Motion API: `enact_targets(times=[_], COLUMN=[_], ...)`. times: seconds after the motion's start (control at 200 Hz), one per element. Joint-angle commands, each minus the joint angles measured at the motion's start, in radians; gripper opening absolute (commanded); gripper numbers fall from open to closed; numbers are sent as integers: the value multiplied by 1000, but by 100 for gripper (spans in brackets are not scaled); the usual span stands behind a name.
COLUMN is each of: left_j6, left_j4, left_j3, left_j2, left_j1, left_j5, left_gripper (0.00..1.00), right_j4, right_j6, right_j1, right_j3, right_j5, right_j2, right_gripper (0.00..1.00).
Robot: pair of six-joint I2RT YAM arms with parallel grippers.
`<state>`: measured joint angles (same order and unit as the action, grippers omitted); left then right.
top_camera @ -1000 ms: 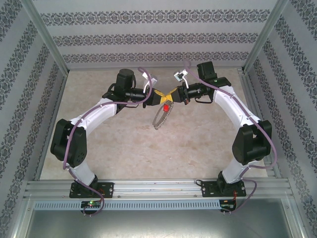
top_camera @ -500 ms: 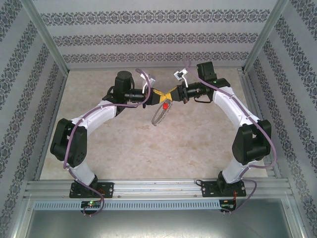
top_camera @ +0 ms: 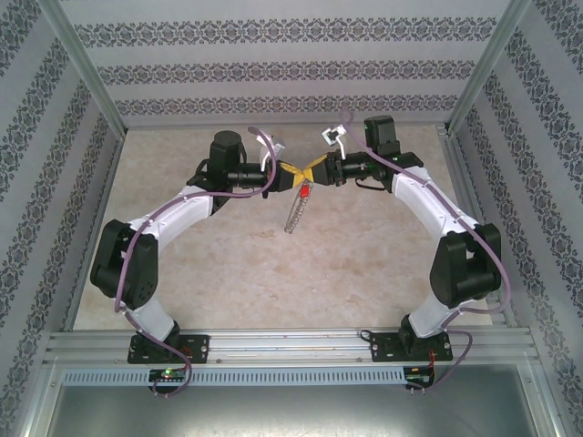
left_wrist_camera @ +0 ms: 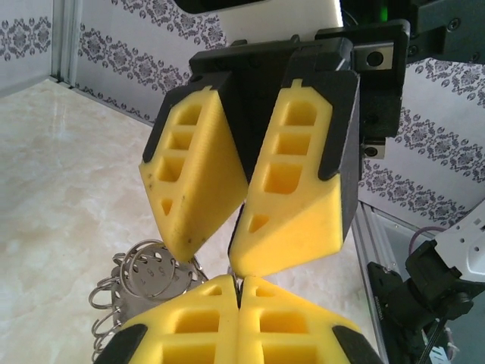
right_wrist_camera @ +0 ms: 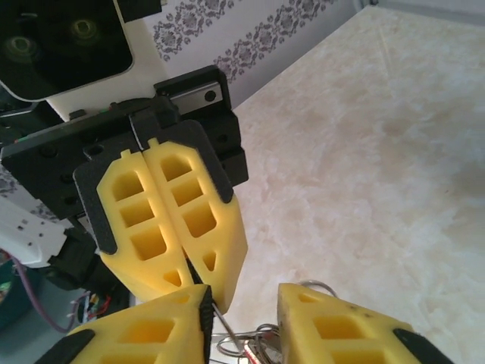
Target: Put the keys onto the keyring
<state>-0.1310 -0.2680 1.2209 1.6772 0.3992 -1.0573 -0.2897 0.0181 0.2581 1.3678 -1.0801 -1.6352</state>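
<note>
Yellow foam wedges of the left tool (top_camera: 291,175) pinch flat on a wire of the lacy silver keyring (top_camera: 293,214), which dangles at 6 o'clock. Those of the right tool (top_camera: 313,171) stand parted, with the red-headed keys (top_camera: 303,193) just beneath.

Marbled table (top_camera: 273,264), patterned walls (top_camera: 273,73)

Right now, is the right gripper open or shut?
Open. In the right wrist view, the right gripper has its yellow fingers set apart, with the keyring showing in the gap.
</note>
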Motion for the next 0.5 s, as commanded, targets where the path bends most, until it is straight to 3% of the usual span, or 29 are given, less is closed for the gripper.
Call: enact_targets(times=[0.0,0.26,0.495], left_j6=[44,45,41], left_j4=[18,13,-26], left_j3=[-8,-6,-15], left_j2=[-48,-42,-45], left_j1=[25,25,25], left_j5=[-11,2,22], left_gripper=[0,0,0], right_j4=[162,310,334], right_j6=[-88,-219,-263], right_j1=[8,-18,-42], right_j3=[-17,-97,-122], right_j5=[46,160,202], right_j2=[66,143,173], right_gripper=[33,35,45])
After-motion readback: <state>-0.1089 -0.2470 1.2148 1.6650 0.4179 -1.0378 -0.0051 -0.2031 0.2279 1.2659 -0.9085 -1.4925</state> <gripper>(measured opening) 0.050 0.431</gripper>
